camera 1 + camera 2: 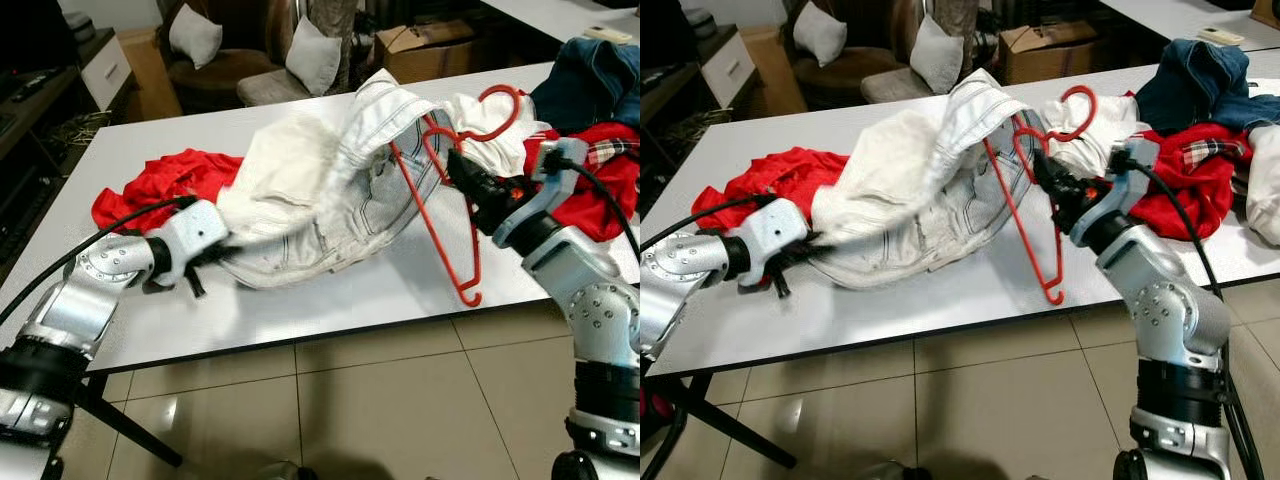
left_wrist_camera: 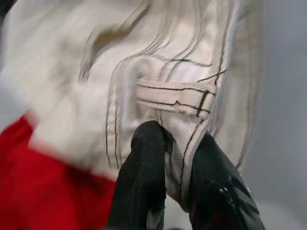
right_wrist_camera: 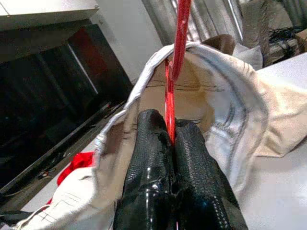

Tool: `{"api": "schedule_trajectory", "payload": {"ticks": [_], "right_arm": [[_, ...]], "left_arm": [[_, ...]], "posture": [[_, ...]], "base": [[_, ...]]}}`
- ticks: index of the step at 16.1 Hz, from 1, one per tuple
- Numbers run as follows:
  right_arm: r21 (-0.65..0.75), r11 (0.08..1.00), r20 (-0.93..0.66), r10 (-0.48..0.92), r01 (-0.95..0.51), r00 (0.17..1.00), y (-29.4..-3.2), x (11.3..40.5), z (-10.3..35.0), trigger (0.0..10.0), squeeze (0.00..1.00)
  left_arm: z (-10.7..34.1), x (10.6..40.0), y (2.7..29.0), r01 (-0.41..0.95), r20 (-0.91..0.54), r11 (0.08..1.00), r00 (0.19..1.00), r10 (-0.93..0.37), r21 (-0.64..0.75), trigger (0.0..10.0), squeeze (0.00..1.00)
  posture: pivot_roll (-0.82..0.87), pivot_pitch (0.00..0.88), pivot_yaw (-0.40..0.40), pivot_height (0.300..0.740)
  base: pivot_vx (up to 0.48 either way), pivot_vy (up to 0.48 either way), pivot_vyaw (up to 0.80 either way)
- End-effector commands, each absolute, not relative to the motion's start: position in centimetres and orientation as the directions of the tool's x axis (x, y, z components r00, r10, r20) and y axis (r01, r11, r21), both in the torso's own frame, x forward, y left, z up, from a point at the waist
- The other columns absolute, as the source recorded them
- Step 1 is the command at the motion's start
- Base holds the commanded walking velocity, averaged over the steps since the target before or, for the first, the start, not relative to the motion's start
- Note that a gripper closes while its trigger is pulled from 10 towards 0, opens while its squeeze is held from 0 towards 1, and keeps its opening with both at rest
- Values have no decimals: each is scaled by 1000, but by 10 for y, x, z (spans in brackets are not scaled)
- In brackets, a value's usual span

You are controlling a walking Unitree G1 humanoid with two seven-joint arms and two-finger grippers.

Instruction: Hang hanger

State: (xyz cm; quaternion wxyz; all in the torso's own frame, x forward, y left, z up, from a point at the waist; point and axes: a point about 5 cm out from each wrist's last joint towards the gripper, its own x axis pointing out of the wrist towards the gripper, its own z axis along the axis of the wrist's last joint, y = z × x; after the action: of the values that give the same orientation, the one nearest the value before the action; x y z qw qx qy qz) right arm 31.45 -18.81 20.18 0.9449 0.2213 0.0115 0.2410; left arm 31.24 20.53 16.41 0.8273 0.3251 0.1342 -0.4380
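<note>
Red hanger (image 1: 446, 216) tilted up over the white table (image 1: 330, 300), hook at the far right, long axis running down to its near lower corner at the table's near edge. Right gripper (image 3: 169, 125) pinched tight on the hanger's wire, hanger rising beyond its fingertips into the white trousers (image 1: 330, 200). Left gripper (image 2: 175, 153) clamped on the trousers' waistband at the left.

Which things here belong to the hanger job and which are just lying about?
Job: red plastic hanger, white denim garment, left gripper pinching its waistband, right gripper clamping the hanger.
Lying about: red cloth, blue jeans, cardboard box, cushions.
</note>
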Motion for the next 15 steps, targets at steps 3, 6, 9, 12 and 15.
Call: {"api": "schedule_trajectory", "payload": {"ticks": [3, 6, 9, 12, 15], "right_arm": [[423, 762, 93, 502, -491, 860, -176, 310, 206, 10000, 0], [431, 756, 88, 507, -492, 857, -177, 308, 206, 10000, 0], [433, 750, 87, 517, -500, 852, -176, 307, 207, 10000, 0], [431, 743, 88, 530, -512, 843, -174, 307, 208, 10000, 0], [431, 739, 84, 538, -517, 839, -174, 307, 208, 10000, 0]], "left_arm": [[170, 285, 192, 940, -597, 219, 335, -729, 260, 10000, 1000], [204, 285, 158, 945, -305, 259, 311, -900, 200, 10000, 1000], [194, 280, 159, 957, -382, 225, 280, -881, 182, 10000, 1000], [174, 316, 217, 764, -583, 452, 645, -494, 461, 10000, 1000], [188, 308, 236, 771, -576, 443, 636, -513, 456, 10000, 1000]], "posture": [[-158, 0, 132, 740], [-164, 0, 124, 740], [-167, 0, 124, 740], [-165, 0, 117, 740], [-160, 0, 113, 740]], "base": [[0, 0, 0], [0, 0, 0], [0, 0, 0], [0, 0, 0], [0, 0, 0]]}}
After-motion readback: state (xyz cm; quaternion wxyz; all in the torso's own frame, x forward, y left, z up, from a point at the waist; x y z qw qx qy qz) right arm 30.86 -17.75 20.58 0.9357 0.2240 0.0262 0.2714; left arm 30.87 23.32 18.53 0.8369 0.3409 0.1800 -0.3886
